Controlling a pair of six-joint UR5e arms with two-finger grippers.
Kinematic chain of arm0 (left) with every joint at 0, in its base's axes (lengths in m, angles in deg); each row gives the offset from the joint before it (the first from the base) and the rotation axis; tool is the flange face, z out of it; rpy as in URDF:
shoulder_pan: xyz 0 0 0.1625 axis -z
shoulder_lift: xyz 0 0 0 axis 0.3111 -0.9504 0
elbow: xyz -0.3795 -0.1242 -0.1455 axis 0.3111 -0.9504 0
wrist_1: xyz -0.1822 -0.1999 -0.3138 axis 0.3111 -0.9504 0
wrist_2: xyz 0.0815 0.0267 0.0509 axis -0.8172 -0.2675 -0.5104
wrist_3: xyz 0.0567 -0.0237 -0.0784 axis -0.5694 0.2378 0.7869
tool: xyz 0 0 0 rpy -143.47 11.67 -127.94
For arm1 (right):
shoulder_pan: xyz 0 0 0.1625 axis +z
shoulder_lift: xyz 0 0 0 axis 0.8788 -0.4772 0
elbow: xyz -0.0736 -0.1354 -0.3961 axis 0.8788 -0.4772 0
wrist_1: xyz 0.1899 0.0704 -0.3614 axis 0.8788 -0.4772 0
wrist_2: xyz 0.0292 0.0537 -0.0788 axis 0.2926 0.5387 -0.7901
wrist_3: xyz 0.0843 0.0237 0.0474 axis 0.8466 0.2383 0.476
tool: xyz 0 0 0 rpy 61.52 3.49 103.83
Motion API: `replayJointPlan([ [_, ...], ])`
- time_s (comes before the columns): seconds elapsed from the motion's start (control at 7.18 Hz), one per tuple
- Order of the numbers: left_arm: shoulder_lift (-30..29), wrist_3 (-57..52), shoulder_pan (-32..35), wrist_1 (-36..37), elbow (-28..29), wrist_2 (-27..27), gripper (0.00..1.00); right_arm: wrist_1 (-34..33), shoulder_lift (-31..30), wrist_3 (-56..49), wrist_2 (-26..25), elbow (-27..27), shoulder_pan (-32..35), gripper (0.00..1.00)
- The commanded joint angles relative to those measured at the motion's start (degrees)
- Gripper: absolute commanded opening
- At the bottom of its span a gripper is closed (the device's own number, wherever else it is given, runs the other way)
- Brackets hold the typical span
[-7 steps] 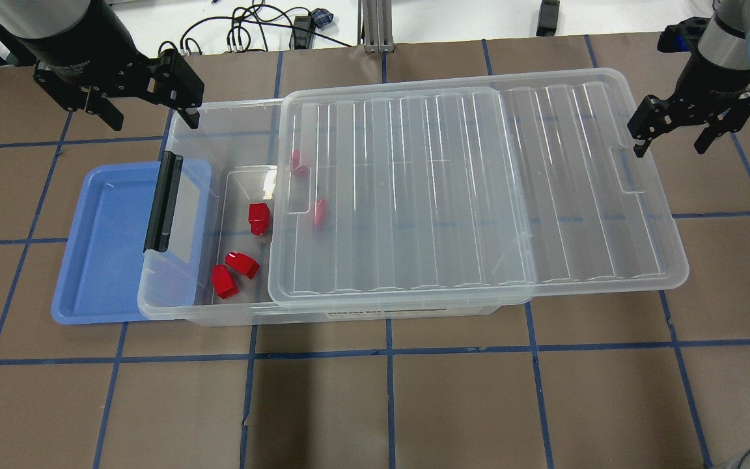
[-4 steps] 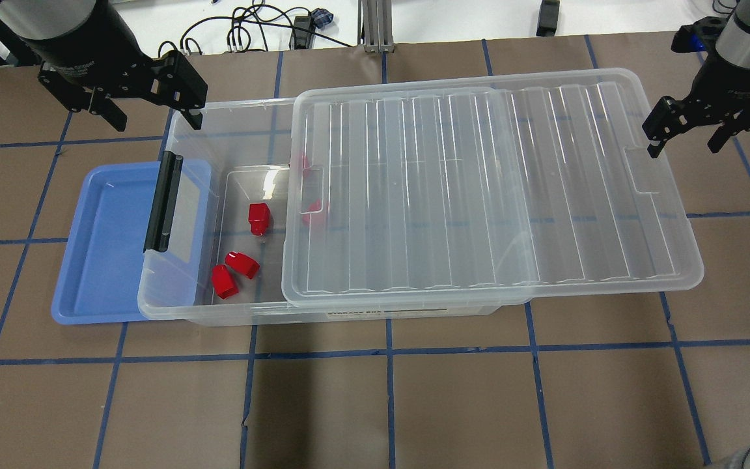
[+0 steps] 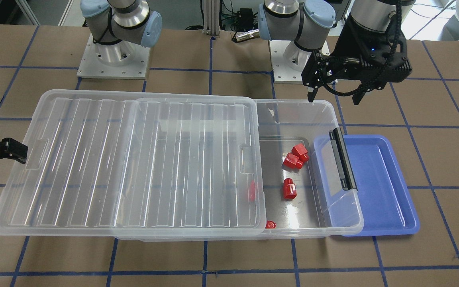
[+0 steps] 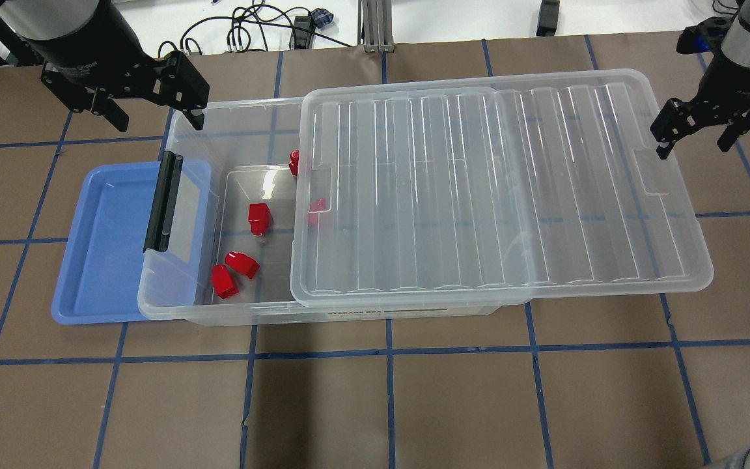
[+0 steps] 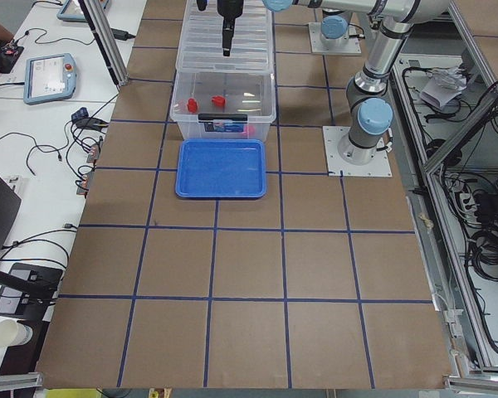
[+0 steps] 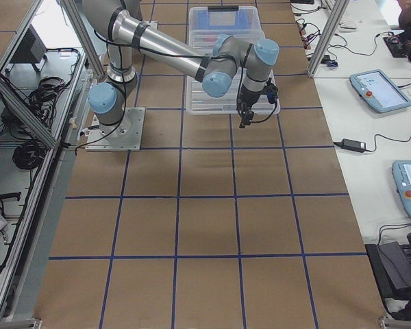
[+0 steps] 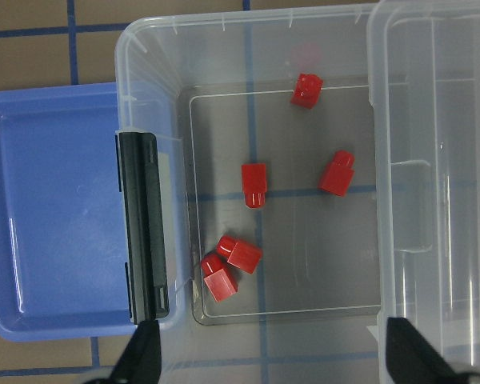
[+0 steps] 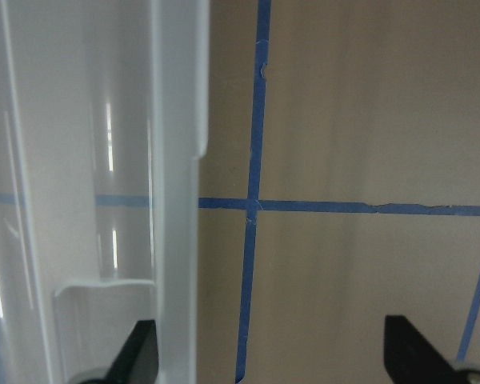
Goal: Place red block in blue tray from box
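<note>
Table [image 4: 414, 404] — red block [image 4: 258, 218] apart from left gripper [image 4: 157, 122].

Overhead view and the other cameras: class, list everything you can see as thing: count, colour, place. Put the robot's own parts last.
red blocks: five, red, on the box floor; three uncovered, two at the lid's edge
blue tray: one, periwinkle, at the box's latch end, partly beneath it
box: one, clear, mid-table
lid: one, clear, ribbed, on the box, offset toward the robot's right
latch: one, black, box's short end
table: brown, blue grid
left gripper: open, near the box's uncovered end
right gripper: open, at the lid's far edge
</note>
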Motion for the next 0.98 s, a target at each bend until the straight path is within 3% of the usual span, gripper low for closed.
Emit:
replayJointPlan([
  [0.0,0.72,-0.09,-0.08,-0.53,-0.07,-0.41,1.0,0.05,-0.61,0.31,0.46,-0.19,0.05,1.0],
  [0.28,-1.64,0.09,0.09,-0.35,-0.24,0.64,1.0,2.06,-3.23,0.93,0.47,-2.81,0.48,1.0],
  [0.42,-3.3,0.08,0.27,0.69,-2.68,0.73,1.0,6.77,-6.47,1.19,1.51,-4.22,1.18,1.0],
  [0.84,-8.41,-1.66,0.71,19.11,-14.97,0.56,1.0,11.12,-8.71,1.45,1.26,-4.24,3.12,1.0],
])
